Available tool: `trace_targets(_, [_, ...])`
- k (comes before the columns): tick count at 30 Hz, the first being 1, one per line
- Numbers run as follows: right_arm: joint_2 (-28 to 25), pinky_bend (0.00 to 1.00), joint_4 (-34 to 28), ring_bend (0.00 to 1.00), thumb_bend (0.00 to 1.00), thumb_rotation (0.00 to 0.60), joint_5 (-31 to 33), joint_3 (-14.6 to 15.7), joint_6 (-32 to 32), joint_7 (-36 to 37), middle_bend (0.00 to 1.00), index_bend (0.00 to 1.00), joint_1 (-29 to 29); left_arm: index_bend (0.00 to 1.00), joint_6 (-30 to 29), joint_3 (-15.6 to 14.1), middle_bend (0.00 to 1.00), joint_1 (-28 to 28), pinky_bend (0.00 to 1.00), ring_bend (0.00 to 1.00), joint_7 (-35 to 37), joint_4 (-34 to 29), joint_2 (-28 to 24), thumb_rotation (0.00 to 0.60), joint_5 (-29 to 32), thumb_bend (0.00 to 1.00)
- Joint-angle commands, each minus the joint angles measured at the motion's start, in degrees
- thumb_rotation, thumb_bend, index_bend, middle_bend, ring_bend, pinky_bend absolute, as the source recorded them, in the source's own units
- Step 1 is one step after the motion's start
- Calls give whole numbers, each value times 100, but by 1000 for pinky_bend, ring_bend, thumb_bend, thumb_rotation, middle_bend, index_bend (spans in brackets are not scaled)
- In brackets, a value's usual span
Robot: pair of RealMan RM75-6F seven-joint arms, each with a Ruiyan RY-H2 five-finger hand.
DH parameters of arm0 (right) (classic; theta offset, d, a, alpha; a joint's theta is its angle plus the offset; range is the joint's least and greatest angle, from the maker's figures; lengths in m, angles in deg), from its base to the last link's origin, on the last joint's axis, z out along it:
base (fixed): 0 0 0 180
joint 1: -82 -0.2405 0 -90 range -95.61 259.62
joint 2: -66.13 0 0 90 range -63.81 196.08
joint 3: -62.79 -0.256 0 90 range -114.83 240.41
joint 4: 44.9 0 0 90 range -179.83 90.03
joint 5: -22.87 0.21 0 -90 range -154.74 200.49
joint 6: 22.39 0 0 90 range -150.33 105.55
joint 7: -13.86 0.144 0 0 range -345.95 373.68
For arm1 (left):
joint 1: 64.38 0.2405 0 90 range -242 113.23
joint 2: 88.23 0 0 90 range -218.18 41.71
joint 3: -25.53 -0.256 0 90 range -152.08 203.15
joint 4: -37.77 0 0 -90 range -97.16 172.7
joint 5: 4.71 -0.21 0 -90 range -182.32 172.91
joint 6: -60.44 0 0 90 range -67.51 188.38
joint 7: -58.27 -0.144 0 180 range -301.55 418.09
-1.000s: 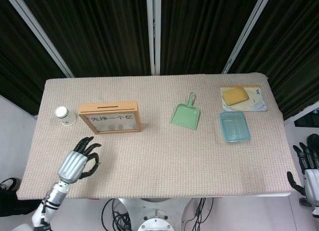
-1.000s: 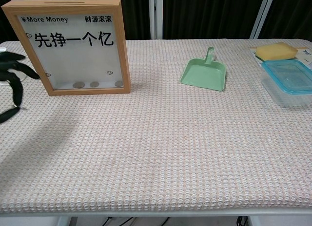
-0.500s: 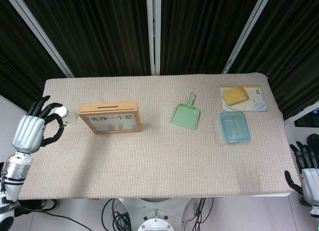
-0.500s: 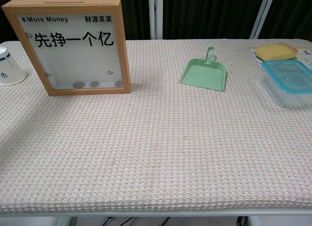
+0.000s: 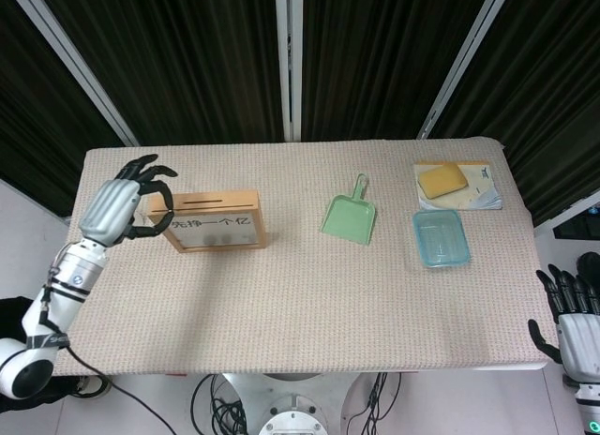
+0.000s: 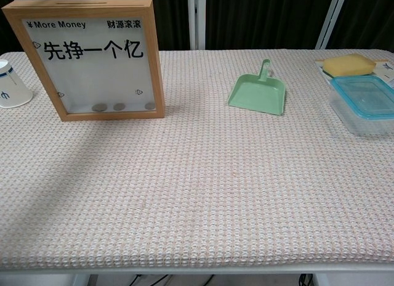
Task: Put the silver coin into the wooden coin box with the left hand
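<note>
The wooden coin box [image 5: 211,221] stands upright at the left of the table, its slot on the top edge; the chest view shows its front [image 6: 92,58] with a few coins lying inside at the bottom. My left hand [image 5: 125,203] hovers at the box's left end, well above the top edge. Its thumb and a finger are pinched together above the box's corner, the other fingers curled. The silver coin is too small to make out in that pinch. The chest view does not show this hand. My right hand [image 5: 573,319] hangs off the table's front right corner, fingers apart, holding nothing.
A white paper cup [image 6: 11,92] stands left of the box, hidden behind my left hand in the head view. A green dustpan [image 5: 351,216] lies mid-table. A blue lidded container [image 5: 440,237] and a yellow sponge [image 5: 442,180] on a paper sit at the right.
My left hand has risen from the front left of the table, swung out past the left edge, then come in over the cup to the box's left end. The right hand barely moved.
</note>
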Motion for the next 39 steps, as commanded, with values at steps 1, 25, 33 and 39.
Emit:
trace_targets(1, [14,0,47,0,335,600,24,-8,1,47,0,0,3,620,269,41,230,-299,98,51,-397,157,286,600,493,445])
trace_targets(25, [116,0,322,0,336,600,214,-41,-141,264,0,0,-8,628,39,186,237,-673,95,51,-1042,592,1280,600,2094,446])
trace_targets(33, [93,0,308,0,336,600,248,-41,-184,286,0,0,-14,629,-38,334,240,-817,80,51,-1232,638,1440,600,2721,447])
trace_targets(39, [89,0,347,0,336,600,253,-47,-190,344,0,0,-20,629,-26,372,241,-875,72,51,-1343,599,1455,600,2952,447])
